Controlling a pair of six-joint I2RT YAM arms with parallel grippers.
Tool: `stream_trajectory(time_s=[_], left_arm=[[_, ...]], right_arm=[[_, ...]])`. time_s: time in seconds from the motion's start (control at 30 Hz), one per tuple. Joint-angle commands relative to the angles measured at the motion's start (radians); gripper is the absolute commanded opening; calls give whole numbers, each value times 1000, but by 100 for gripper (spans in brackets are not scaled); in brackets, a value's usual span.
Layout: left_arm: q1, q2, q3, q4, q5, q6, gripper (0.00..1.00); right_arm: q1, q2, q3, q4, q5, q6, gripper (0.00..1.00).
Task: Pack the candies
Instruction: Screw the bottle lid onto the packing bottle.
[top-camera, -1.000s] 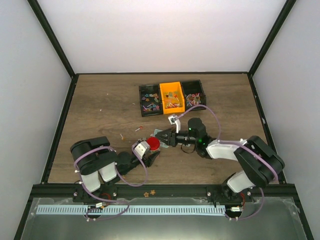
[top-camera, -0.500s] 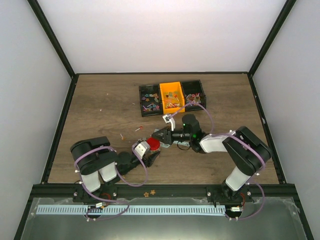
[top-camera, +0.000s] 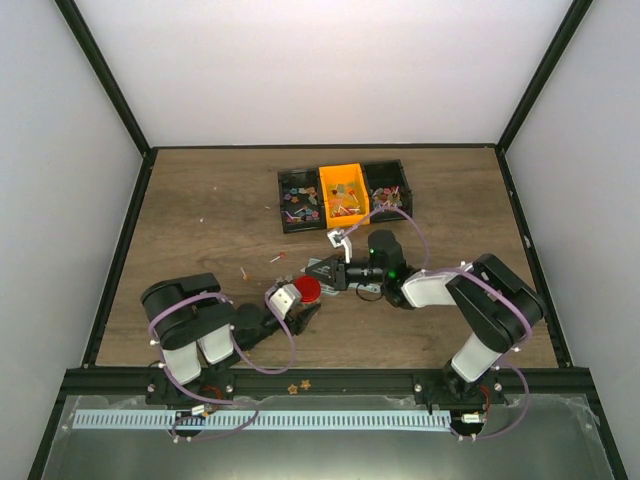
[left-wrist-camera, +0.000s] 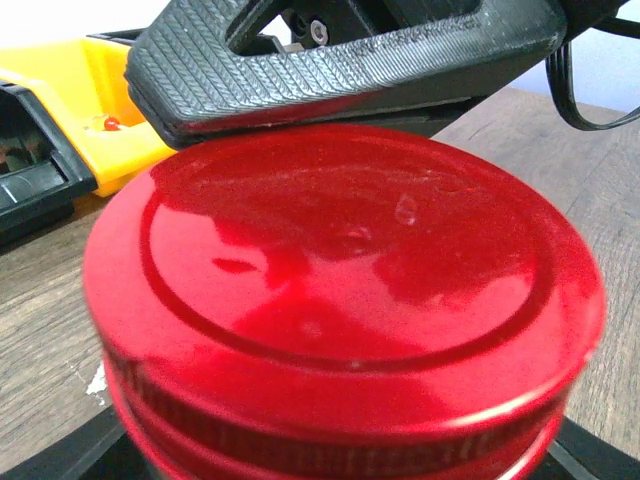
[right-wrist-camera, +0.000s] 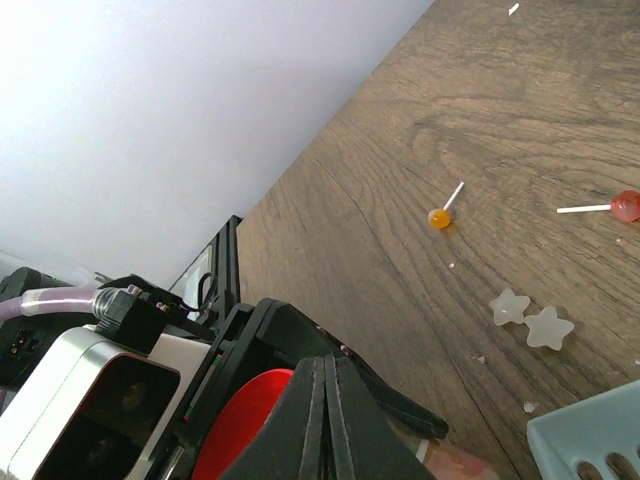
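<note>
The left gripper (top-camera: 304, 299) is grasping the jar below its red lid (top-camera: 307, 289) near the centre of the table (top-camera: 200, 230). The right gripper (top-camera: 312, 275), fingers clenched together, is lying across the lid's far edge; contact cannot be confirmed. The candies (top-camera: 298, 198) are sitting mostly in three bins (top-camera: 340, 169) at far centre, with a few lying loose on the table left of the lid.

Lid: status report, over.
Left gripper shut on jar, below lid. Right gripper shut, tip over lid's far edge. Candies in bins, few loose on table.
</note>
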Motion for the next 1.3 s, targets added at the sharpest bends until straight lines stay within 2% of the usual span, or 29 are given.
stream_trajectory(time_s=[0.0, 0.33, 0.77, 1.27], left_arm=[[7, 96, -126, 220, 4, -81, 68], [16, 110, -110, 220, -6, -93, 68], [21, 113, -106, 220, 1, -102, 68], [22, 113, -112, 220, 6, -105, 68]], right_arm=[[30, -11, -54, -24, -82, -6, 1], [77, -22, -140, 51, -78, 32, 1], [139, -120, -258, 92, -26, 59, 1], [205, -152, -418, 265, 39, 146, 1]])
